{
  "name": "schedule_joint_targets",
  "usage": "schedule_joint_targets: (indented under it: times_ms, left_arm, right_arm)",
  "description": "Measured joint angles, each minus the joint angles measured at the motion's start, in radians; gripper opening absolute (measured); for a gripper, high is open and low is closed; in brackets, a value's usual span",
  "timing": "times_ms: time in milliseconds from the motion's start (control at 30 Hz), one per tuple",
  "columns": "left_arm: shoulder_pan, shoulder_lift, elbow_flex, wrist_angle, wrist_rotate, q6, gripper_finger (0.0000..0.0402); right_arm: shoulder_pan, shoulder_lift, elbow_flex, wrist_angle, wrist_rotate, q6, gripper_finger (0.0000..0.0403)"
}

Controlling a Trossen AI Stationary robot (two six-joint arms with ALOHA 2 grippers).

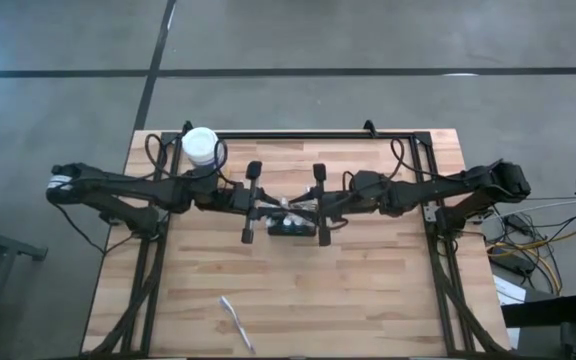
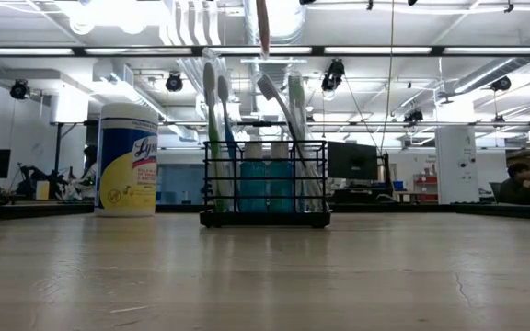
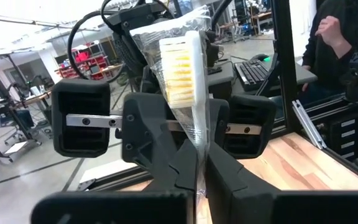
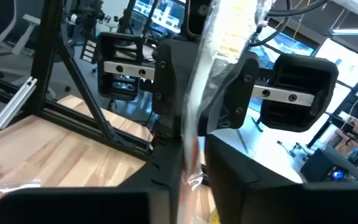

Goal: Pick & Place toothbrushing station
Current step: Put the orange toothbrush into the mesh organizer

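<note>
Caddy (image 2: 265, 195) is being seen near the bench (image 1: 368, 300) centre, black mesh, holding upright toothbrushes (image 2: 217, 129). In the high view it is being largely covered by both arms. A plastic-wrapped toothbrush (image 3: 188, 93) is being clamped by the left tool (image 3: 199, 171), fingers together on its handle. The right tool (image 4: 191, 155) is meeting it from the opposite side; whether its fingers are gripping cannot be told. A white-lidded jar (image 1: 200, 144) is standing far left. Another wrapped item (image 1: 236, 322) is lying near the front edge, indistinct.
</note>
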Motion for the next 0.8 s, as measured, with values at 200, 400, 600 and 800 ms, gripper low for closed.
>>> schedule_joint_targets:
  times_ms: [200,400,600,800]
  left_arm:
    - [0.000,-0.015,0.003,-0.002,0.014,0.008,0.0012]
    - [0.000,-0.123,0.004,-0.101,0.023,0.026,0.0012]
    - [-0.004,-0.291,-0.004,-0.301,0.023,-0.010,0.0012]
    - [-0.069,-0.408,-0.079,-0.353,0.052,-0.072,0.0012]
  right_arm:
    - [-0.001,-0.019,0.000,-0.002,0.002,0.015,0.0140]
    - [0.000,-0.111,0.000,-0.149,0.004,0.040,0.0206]
    - [0.000,-0.294,-0.019,-0.322,0.007,0.085,0.0211]
    - [0.000,-0.505,-0.119,-0.360,0.007,0.086,0.0142]
